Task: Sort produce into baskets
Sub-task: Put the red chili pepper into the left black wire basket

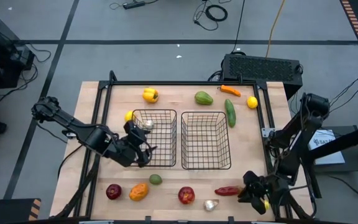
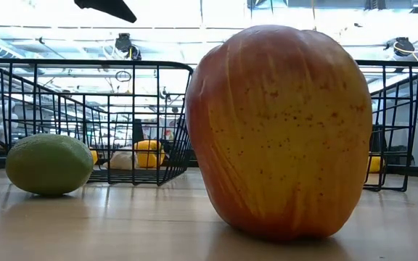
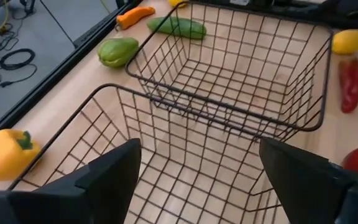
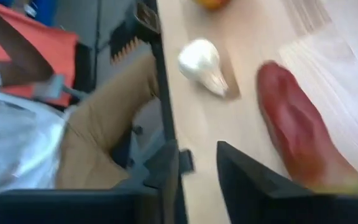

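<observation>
Two black wire baskets stand mid-table, the left basket [image 1: 154, 138] and the right basket [image 1: 206, 140]. A garlic bulb [image 1: 146, 124] lies in the left one. My left gripper [image 3: 197, 186] hangs open over the left basket's near left part [image 1: 140, 151] with nothing between its fingers. My right gripper [image 4: 199, 155] is at the near right corner [image 1: 253, 193], open by a narrow gap and holding nothing. A red pepper [image 4: 300, 134] lies just beside it, and a garlic bulb [image 4: 204, 65] a little farther off. A lemon [image 1: 266, 203] shows beside that gripper.
Near edge: red apple [image 1: 113, 191], orange mango [image 1: 139, 191], green fruit [image 1: 156, 180], apple [image 1: 186, 195]. Far side: yellow pepper [image 1: 150, 94], green chayote [image 1: 203, 98], small orange pepper [image 1: 230, 91], cucumber [image 1: 230, 112], lemon [image 1: 252, 102]. Another lemon [image 1: 129, 116] sits by the left basket. A person's leg [image 4: 104, 124] is beyond the table edge.
</observation>
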Robot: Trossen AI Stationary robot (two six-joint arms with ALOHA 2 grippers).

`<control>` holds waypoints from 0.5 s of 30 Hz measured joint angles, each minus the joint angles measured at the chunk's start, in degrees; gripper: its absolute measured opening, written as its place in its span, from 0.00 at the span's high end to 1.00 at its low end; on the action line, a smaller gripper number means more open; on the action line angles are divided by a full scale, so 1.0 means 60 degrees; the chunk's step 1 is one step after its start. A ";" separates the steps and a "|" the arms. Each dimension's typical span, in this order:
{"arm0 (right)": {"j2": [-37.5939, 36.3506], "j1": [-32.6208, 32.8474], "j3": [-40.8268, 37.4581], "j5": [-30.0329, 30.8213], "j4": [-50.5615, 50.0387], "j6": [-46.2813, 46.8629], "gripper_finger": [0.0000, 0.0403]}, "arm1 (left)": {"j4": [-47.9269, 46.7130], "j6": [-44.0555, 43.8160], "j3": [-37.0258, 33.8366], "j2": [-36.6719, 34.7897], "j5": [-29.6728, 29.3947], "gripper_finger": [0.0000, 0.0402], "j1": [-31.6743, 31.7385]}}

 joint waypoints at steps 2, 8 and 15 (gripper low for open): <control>0.0097 -0.0042 0.0000 -0.0320 -0.0357 0.0029 0.67 | 0.0166 0.0065 0.0000 0.0000 0.0000 0.18 0.0000; 0.0198 -0.0050 0.0000 -0.0616 -0.1365 -0.0392 0.43 | 0.0407 0.0066 0.0000 0.0000 0.0000 0.18 0.0000; 0.0469 -0.0067 0.0000 -0.0087 -0.1456 -0.2142 0.25 | 0.0432 0.0066 0.0000 0.0000 0.0004 0.18 0.0000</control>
